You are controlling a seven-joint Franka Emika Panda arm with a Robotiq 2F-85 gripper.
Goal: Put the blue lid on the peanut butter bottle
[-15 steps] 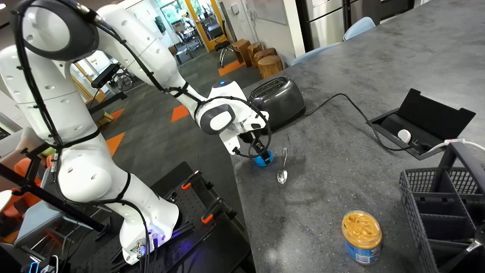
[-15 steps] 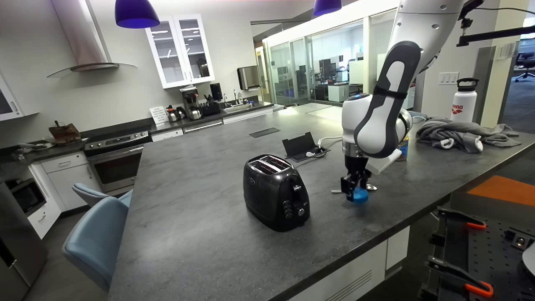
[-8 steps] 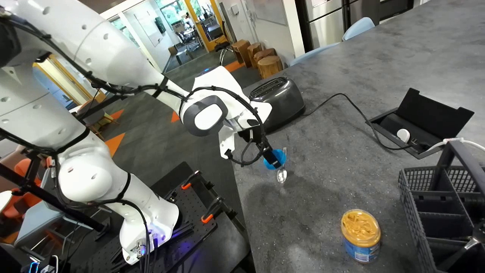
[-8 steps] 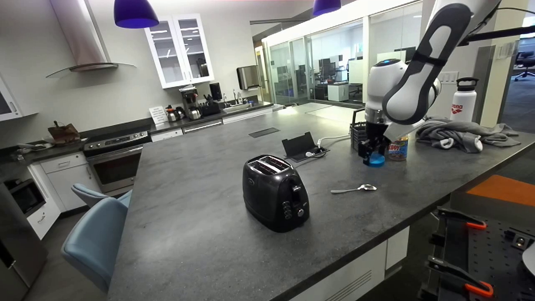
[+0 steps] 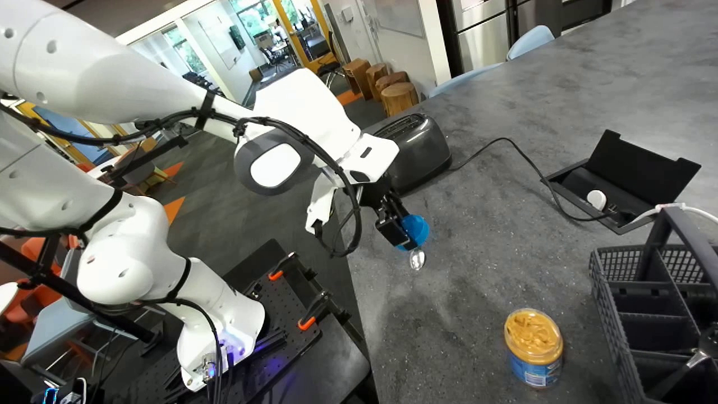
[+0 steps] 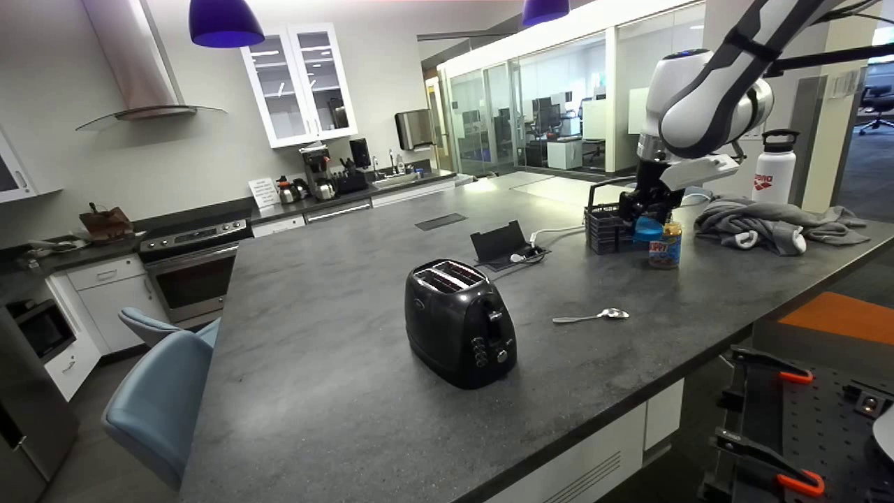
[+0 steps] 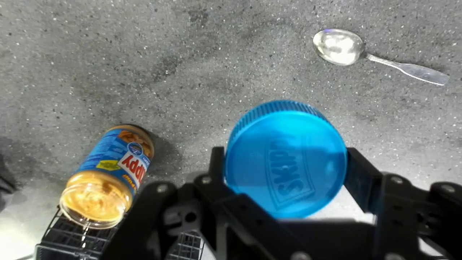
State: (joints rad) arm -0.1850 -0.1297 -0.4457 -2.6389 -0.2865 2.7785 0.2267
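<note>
My gripper [image 7: 286, 164] is shut on the blue lid [image 7: 287, 155], with one finger on each side of its rim. The lid's Skippy-embossed face shows in the wrist view. In both exterior views the gripper holds the lid [image 5: 417, 227] in the air, well above the table; it also shows at the gripper's tip here [image 6: 648, 229]. The peanut butter bottle [image 5: 535, 356] stands upright and open on the table, tan contents showing at its mouth. It lies left of the gripper in the wrist view [image 7: 112, 164], apart from the lid. In an exterior view the lid overlaps part of the bottle [image 6: 665, 253].
A spoon [image 7: 339, 47] lies on the table. A grey divided basket [image 5: 611, 320] stands right beside the bottle. A black toaster [image 6: 457, 325] and an open outlet box [image 5: 639, 174] with cords are farther off. A grey cloth [image 6: 775, 223] and a white flask [image 6: 774, 178] are behind.
My gripper has lifted the blue lid off the table from beside the spoon and moved up and toward the bottle's side. The bottle, spoon and toaster have not moved.
</note>
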